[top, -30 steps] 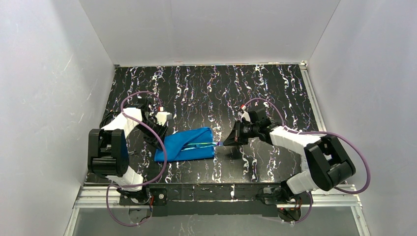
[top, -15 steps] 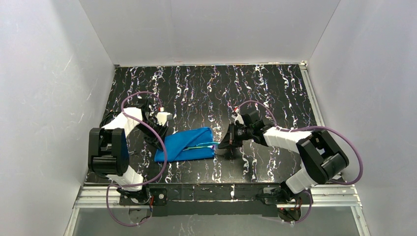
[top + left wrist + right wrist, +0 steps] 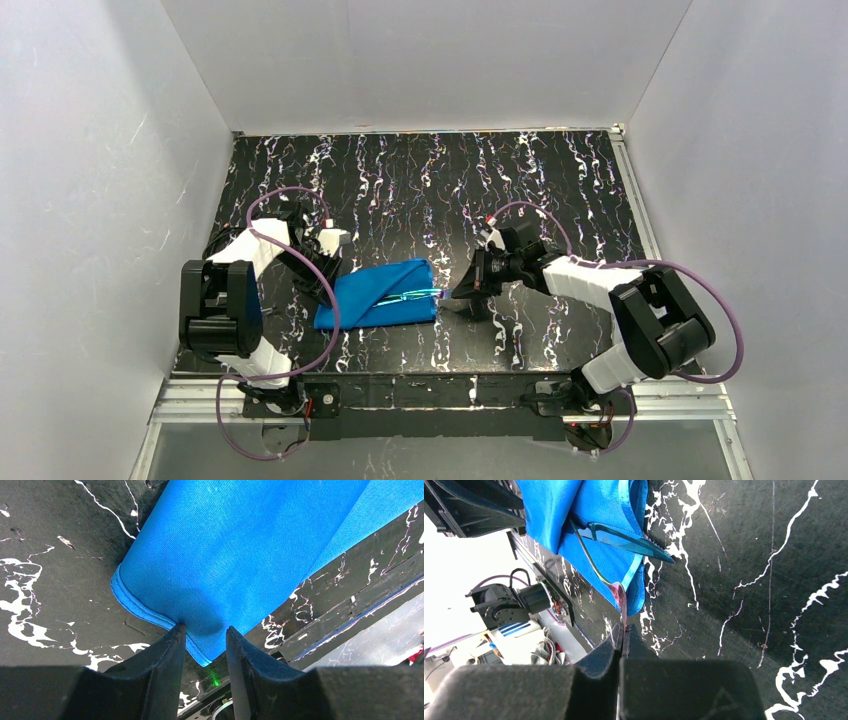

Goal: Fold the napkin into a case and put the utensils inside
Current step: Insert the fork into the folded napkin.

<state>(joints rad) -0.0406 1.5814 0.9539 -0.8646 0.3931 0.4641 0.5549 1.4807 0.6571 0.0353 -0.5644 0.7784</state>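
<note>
The napkin lies folded as a bright blue case [image 3: 378, 296] left of the table's middle, its open end to the right. The utensils [image 3: 416, 294] stick out of that end, shiny blue-green. In the right wrist view a serrated knife [image 3: 624, 539] lies in the case's [image 3: 594, 510] mouth. My right gripper [image 3: 456, 292] [image 3: 623, 630] is shut on a thin pink-tipped utensil handle [image 3: 620, 592] just outside the case. My left gripper [image 3: 333, 262] [image 3: 205, 632] rests on the case's [image 3: 240, 545] near-left corner. Its jaws stand a narrow gap apart, with the hemmed corner between the tips.
The black marbled table [image 3: 430, 180] is walled in white on three sides. A metal rail [image 3: 440, 395] runs along the near edge by the arm bases. Purple cables [image 3: 280, 192] loop over both arms.
My right gripper pushed left toward the case with the utensil, then drew back slightly right. The left gripper and the case have stayed put.
</note>
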